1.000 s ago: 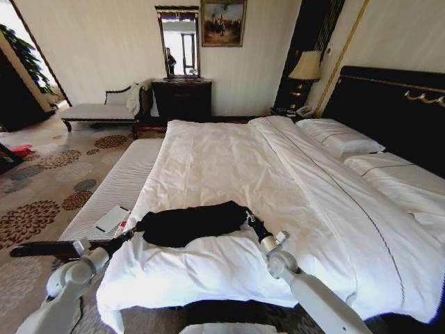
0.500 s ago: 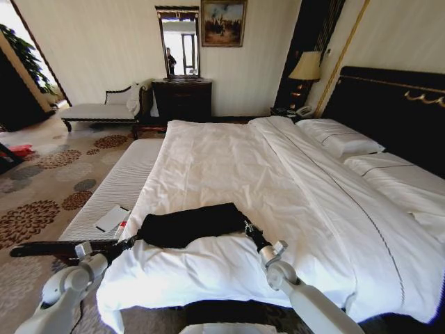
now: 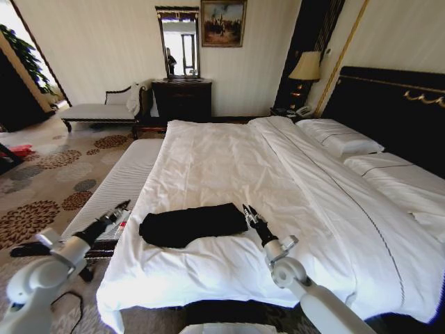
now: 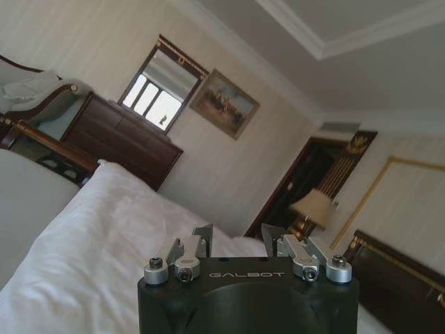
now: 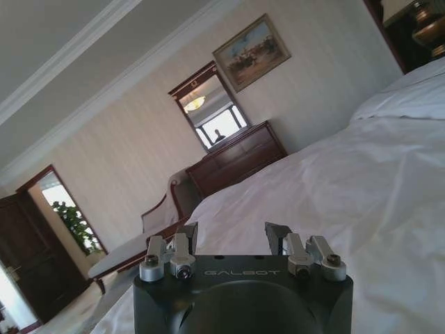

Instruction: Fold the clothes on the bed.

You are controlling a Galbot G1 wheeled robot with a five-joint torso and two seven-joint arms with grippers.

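— Where are the clothes [image 3: 192, 224] now?
— Lying in a dark folded bundle on the white duvet, near the foot of the bed [image 3: 278, 181] on the robot's left half, with nothing touching them.
— And the claws?
— The left claw [image 3: 119, 209] has swung out past the bed's left edge, above the pale bench beside it, fingers apart and empty. The right claw [image 3: 247, 211] has let go and hovers just beside the bundle's right end, fingers apart too
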